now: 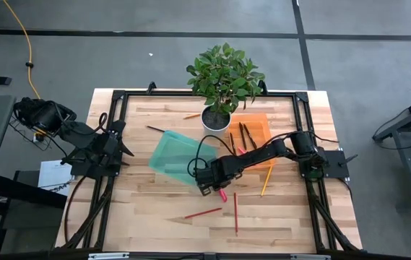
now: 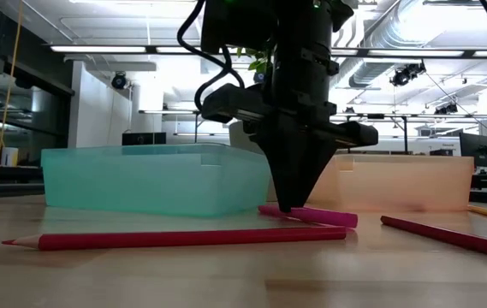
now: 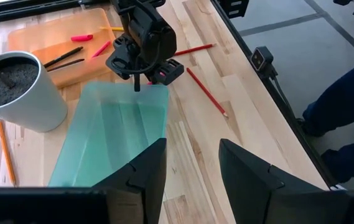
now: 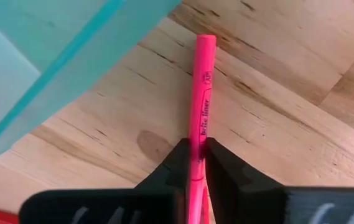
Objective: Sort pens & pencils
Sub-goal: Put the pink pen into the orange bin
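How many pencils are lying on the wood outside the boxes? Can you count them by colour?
Red wooden pencils: 2
Yellow-orange wooden pencils: 2
Black pencils: 1
Total in view: 5

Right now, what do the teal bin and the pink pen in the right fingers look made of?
The teal bin: probably translucent plastic, frosted; light passes through its walls. The pink pen, pinched by the right gripper: likely smooth plastic, slightly glossy, with printed lettering along its barrel.
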`<act>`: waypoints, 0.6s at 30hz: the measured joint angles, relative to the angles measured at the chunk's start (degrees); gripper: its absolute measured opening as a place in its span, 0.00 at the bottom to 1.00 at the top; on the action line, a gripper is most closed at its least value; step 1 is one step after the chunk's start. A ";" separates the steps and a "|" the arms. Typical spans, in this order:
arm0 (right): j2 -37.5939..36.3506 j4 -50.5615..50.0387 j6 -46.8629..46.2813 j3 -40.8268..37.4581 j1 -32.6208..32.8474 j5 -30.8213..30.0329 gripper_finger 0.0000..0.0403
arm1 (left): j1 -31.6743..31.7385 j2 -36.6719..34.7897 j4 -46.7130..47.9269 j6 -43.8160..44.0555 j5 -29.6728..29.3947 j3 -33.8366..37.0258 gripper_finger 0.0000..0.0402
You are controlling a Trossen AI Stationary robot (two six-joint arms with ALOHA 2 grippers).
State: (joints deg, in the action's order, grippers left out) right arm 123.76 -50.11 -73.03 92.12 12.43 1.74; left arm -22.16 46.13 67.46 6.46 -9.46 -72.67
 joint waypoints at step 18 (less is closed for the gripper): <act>0.02 -11.99 4.40 9.97 0.00 -4.44 0.05 | 0.01 0.01 0.02 -0.16 0.01 0.00 0.33</act>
State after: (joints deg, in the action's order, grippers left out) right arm 123.79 -62.10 -68.63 102.09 12.43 -2.70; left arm -22.15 46.14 67.48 6.29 -9.45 -72.67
